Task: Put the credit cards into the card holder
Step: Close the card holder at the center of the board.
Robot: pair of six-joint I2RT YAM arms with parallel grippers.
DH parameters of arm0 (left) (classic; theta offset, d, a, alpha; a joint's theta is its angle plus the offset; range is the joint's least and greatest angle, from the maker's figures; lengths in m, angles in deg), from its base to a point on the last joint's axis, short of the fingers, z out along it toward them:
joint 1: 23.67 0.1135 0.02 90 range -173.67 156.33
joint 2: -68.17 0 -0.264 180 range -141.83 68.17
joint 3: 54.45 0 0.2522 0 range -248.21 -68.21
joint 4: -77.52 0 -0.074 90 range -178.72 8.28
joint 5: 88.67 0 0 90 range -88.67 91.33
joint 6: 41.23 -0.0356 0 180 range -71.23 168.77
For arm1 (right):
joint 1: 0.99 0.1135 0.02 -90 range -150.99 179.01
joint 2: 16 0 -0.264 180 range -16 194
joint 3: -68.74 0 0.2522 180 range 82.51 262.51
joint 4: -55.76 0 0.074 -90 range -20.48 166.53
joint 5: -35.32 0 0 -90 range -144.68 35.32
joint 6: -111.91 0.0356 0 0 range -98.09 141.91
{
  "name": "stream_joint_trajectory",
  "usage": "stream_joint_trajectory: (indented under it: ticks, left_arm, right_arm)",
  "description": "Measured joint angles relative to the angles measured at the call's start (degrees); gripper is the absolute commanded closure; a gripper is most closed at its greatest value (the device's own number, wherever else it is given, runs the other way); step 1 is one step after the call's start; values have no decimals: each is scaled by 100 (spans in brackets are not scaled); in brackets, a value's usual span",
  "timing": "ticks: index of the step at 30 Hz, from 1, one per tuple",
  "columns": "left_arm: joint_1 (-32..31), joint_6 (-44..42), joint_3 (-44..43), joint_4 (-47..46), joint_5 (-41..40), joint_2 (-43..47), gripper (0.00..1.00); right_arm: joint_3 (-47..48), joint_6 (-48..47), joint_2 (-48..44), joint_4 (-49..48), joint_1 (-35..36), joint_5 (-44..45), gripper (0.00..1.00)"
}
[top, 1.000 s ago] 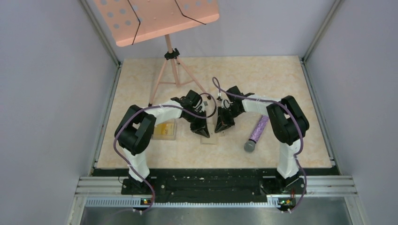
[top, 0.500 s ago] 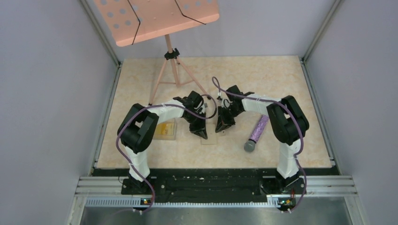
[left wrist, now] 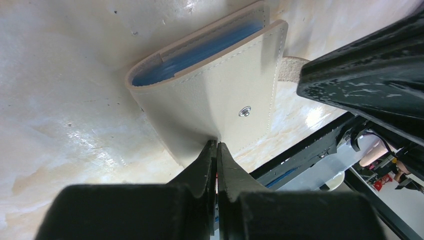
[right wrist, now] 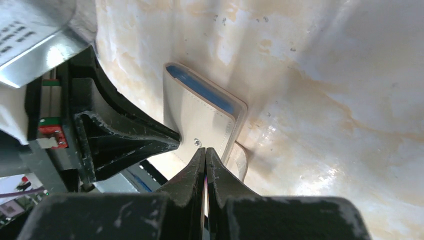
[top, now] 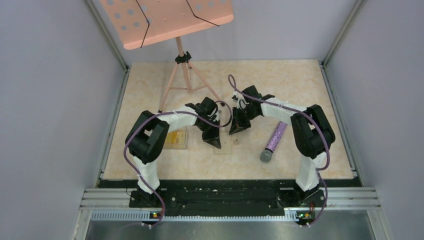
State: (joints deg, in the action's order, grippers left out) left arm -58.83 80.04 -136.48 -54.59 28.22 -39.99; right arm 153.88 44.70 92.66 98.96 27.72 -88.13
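Observation:
The tan card holder [top: 226, 148] lies folded on the table between my two grippers. In the left wrist view, the card holder [left wrist: 220, 95] shows its light blue inside and a snap dot. My left gripper [left wrist: 216, 144] is shut, its tips touching the holder's face near the edge; from above the left gripper [top: 218, 144] is at the holder's left side. My right gripper [right wrist: 205, 149] is shut and empty, tips just above the snap on the card holder [right wrist: 200, 120]; from above the right gripper [top: 232, 132] is at its far edge. Gold-yellow credit cards [top: 174, 136] lie in a clear box to the left.
The clear plastic box [top: 176, 145] sits left of the left gripper. A purple microphone [top: 273, 141] lies right of the holder. A pink music stand [top: 181, 70] stands at the back. The holder's strap tab [left wrist: 292, 68] sticks out on its right.
My right gripper has pulled back a little toward the far side, away from the card holder. My left gripper stays at the holder with only a slight shift.

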Motion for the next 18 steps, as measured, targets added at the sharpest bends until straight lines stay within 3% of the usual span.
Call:
stream_joint_trajectory:
  ticks: [18]
  left_arm:
    - [-55, -127, -116, 136, -92, -37, 98]
  right_arm:
    - [-772, -24, -398, 37, -595, 446, 100]
